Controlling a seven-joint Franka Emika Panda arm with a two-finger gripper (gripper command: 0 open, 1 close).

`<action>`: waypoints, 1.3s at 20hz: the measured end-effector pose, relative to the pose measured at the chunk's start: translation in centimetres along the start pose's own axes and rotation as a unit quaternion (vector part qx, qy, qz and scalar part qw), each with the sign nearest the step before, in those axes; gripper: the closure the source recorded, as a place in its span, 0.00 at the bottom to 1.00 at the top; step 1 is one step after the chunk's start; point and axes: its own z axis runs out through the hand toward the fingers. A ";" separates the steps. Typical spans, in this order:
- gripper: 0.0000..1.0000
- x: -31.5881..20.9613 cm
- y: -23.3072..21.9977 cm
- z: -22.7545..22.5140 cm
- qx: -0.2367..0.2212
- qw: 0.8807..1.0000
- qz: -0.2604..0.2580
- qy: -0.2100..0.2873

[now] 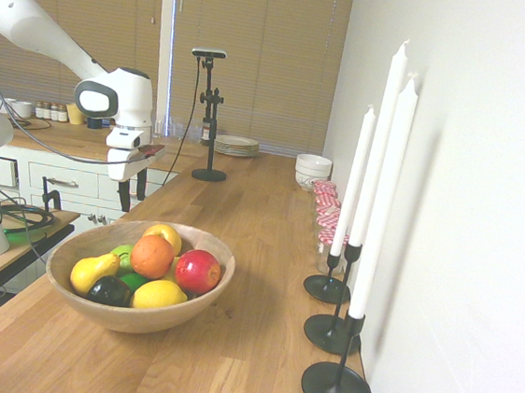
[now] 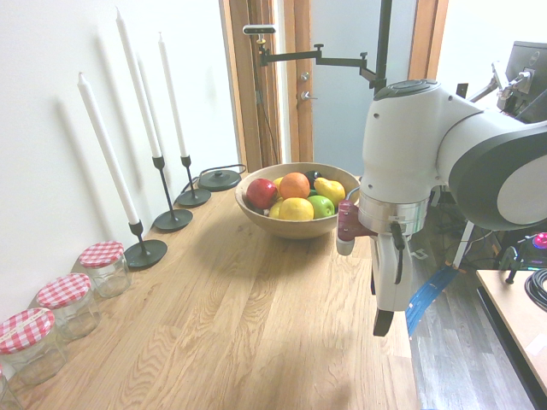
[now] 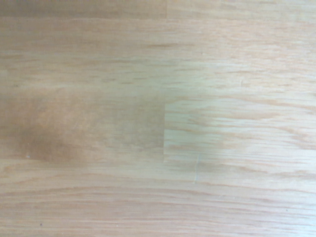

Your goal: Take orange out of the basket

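And here's the orange (image 1: 153, 256), sitting right at the top of the fruit pile, inside the basket (image 1: 135, 319); it's touching the fruit packed around it, its bright skin easy to spot. The red apple (image 1: 198, 271) is just beside it, close to the basket's wall; the lemon (image 1: 159, 295) lies at the side facing the first exterior camera; the pear (image 1: 95, 273) leans along the rim with a dark fruit (image 1: 110, 291) between it and the lemon; a yellow-orange apple (image 1: 164, 235) shows behind the orange, and there's a green fruit (image 1: 121, 255) tucked in too.

Over to the gripper (image 1: 132, 190); it hangs pointing down by the long edge of the counter (image 1: 242, 298), well apart from the basket; its two fingers stand apart, and nothing is between them; the wrist view shows only pale wood grain, a little blurred.

Along the wall, three white candles (image 1: 383, 200) rise from black holders (image 1: 337, 390); jars (image 2: 65, 306) with red-and-white checked lids stand in a row beyond them; farther along, white bowls (image 1: 313, 171) are stacked, and a pile of plates (image 1: 237, 146) sits near the blinds (image 1: 258, 55).
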 end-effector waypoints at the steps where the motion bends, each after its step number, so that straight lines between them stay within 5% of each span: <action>1: 0.00 0.0 0.0 0.0 0.000 1.000 0.000 0.000; 9: 0.00 4.0 -0.4 -5.1 0.023 0.999 0.023 0.023; 17: 0.00 15.8 2.1 -12.0 0.039 0.993 0.105 0.043; 26: 0.00 29.2 9.4 -12.0 0.042 0.979 0.199 0.022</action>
